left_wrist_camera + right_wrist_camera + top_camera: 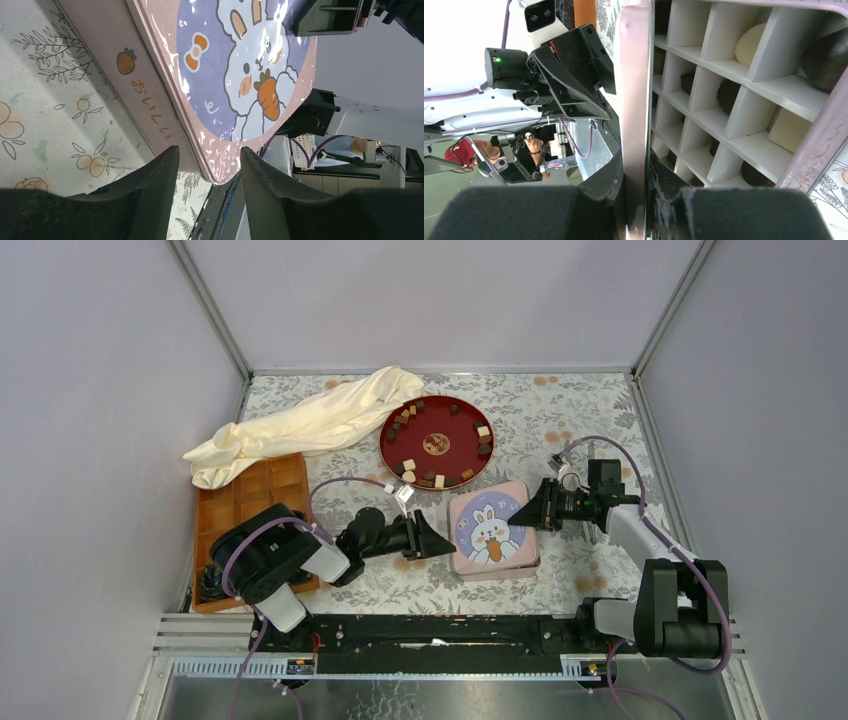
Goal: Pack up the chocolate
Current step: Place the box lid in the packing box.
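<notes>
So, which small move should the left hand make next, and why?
Probably close the left hand onto the edge of the pink square metal lid with the rabbit picture. Its fingers stand on either side of that edge, not yet gripping it, while the right hand pinches the lid's other side.

Crumpled cream cloth (310,420) against the far edge of a brown wooden tray (255,495), both on flower-patterned tabletop (575,405)
</notes>
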Available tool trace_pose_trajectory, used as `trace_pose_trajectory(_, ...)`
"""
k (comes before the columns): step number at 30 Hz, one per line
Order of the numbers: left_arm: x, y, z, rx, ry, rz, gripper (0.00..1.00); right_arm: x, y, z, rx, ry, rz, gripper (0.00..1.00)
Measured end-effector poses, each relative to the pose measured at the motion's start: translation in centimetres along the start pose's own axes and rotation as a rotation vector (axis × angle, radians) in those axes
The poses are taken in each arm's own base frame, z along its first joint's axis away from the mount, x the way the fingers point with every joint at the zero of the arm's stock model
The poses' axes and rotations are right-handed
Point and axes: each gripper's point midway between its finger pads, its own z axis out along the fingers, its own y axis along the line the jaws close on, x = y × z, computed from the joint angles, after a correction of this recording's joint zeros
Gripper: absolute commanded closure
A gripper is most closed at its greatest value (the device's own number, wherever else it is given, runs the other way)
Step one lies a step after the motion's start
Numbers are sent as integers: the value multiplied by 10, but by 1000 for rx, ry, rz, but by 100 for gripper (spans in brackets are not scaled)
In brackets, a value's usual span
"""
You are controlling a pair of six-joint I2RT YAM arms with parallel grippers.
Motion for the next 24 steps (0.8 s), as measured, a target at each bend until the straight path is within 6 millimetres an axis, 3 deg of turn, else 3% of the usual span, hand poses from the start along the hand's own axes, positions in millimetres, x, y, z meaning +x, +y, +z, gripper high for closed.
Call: trace_pose_trajectory(24, -5, -5, 27, 21, 78, -11, 51, -9, -31, -12, 230, -16, -79, 47)
